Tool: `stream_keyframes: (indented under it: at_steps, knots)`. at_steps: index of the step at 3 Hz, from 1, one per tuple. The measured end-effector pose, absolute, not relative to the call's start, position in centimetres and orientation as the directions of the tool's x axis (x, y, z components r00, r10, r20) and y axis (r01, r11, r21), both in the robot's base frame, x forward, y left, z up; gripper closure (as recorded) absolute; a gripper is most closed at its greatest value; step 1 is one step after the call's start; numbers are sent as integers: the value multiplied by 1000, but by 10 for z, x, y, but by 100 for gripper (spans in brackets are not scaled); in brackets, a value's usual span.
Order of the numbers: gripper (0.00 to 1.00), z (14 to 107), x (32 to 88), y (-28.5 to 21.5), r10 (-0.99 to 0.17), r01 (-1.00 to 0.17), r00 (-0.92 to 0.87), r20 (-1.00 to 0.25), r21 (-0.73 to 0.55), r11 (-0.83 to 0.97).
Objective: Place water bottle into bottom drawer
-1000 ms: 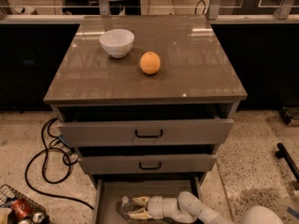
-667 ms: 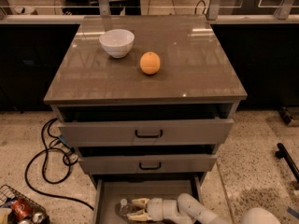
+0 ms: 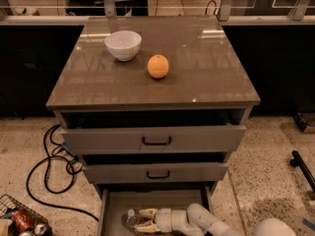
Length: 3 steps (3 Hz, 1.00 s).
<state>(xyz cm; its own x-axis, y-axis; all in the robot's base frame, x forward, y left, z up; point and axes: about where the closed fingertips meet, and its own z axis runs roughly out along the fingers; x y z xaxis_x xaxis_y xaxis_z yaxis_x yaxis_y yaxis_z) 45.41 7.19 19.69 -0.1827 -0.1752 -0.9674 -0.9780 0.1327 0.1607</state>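
The bottom drawer is pulled open at the foot of the grey cabinet, its flat grey floor showing. The water bottle, clear with a white cap, stands inside the drawer near its left front, cap pointing up. My gripper reaches into the drawer from the lower right on a white arm. Its pale fingers sit on either side of the bottle's body. The bottle's lower part is hidden by the gripper and the picture's edge.
On the cabinet top stand a white bowl and an orange. The two upper drawers stand slightly open above my arm. Black cables and a wire basket with red cans lie on the floor at left.
The gripper has opened inside the drawer; nothing else has moved.
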Motion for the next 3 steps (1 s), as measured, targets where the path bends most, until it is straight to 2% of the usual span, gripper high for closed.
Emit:
stream_keyframes:
  at_steps: [2,3]
  knots:
    - [12,198,454,72,-175,-978,-183,-967,161,133]
    - [0,198,453,74,-173,-978,-184,-968,163,129]
